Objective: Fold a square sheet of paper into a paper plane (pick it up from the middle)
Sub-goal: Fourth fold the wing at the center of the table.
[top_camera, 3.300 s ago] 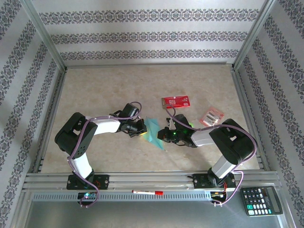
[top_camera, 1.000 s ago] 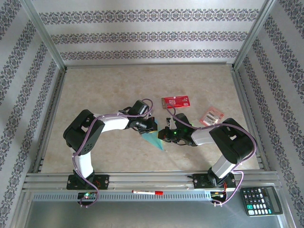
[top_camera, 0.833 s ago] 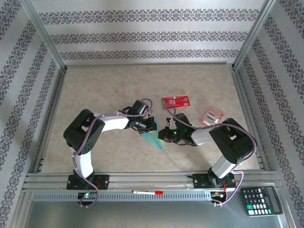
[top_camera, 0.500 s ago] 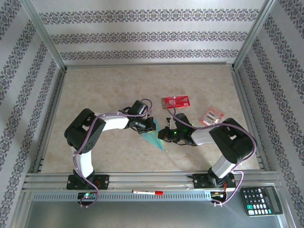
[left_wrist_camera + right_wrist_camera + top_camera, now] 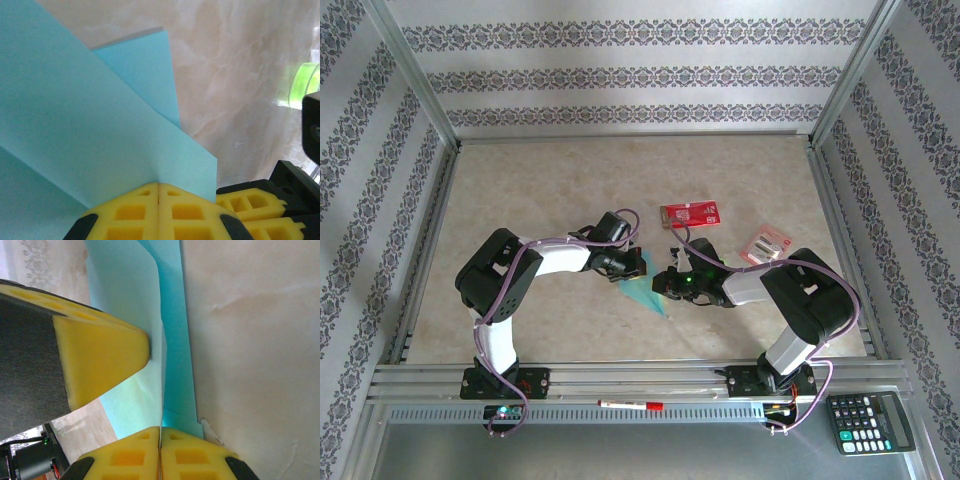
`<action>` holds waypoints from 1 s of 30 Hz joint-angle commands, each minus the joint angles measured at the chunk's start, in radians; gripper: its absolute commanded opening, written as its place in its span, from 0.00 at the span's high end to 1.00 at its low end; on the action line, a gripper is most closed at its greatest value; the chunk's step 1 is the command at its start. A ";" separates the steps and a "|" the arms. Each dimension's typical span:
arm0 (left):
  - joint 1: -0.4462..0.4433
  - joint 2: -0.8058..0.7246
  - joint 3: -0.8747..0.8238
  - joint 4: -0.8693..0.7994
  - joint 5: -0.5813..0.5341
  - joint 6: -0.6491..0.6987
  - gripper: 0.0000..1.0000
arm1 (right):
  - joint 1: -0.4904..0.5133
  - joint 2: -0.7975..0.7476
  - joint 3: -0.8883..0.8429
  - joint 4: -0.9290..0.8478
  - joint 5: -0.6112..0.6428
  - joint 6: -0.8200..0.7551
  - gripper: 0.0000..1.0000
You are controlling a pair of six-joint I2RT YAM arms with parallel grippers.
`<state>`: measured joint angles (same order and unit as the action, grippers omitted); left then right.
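The light-blue paper [image 5: 645, 295], folded to a narrow pointed shape, lies at the table's middle between both grippers, its tip toward the near edge. My left gripper [image 5: 636, 268] is shut on its far-left part. In the left wrist view the paper [image 5: 100, 125] rises out of the closed yellow fingertips [image 5: 158, 187]. My right gripper [image 5: 666, 285] is shut on the paper's right edge. In the right wrist view a folded layer [image 5: 172, 340] stands up from the closed fingertips [image 5: 161, 432], and a left finger [image 5: 95, 355] presses against it.
A red packet [image 5: 691, 213] lies just beyond the grippers, with a red-and-white packet [image 5: 766, 245] to its right. A small green ring [image 5: 300, 85] sits by the right gripper. A red pen [image 5: 630, 404] lies on the front rail and a calculator [image 5: 869, 422] at the near right.
The left gripper moved right onto the paper, then crept slightly further in. The paper's visible part has narrowed. The right arm has held still.
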<state>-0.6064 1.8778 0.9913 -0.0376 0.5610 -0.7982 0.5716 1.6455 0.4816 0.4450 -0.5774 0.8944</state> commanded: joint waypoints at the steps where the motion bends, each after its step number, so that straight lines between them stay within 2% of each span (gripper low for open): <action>1: 0.017 0.020 -0.020 -0.023 -0.021 0.025 0.97 | -0.001 0.023 -0.001 -0.010 0.022 -0.007 0.91; 21: 0.025 -0.015 -0.050 0.053 0.031 0.001 0.97 | 0.000 0.022 -0.023 0.004 0.042 0.005 0.92; 26: 0.025 -0.053 -0.068 0.140 0.077 -0.052 0.95 | 0.000 0.029 -0.024 0.004 0.044 0.006 0.96; 30: 0.025 -0.069 -0.066 0.173 0.102 -0.071 0.90 | 0.002 0.030 -0.024 0.004 0.045 0.007 0.97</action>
<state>-0.5934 1.8503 0.9310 0.0650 0.6273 -0.8413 0.5720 1.6459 0.4755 0.4583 -0.5758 0.8963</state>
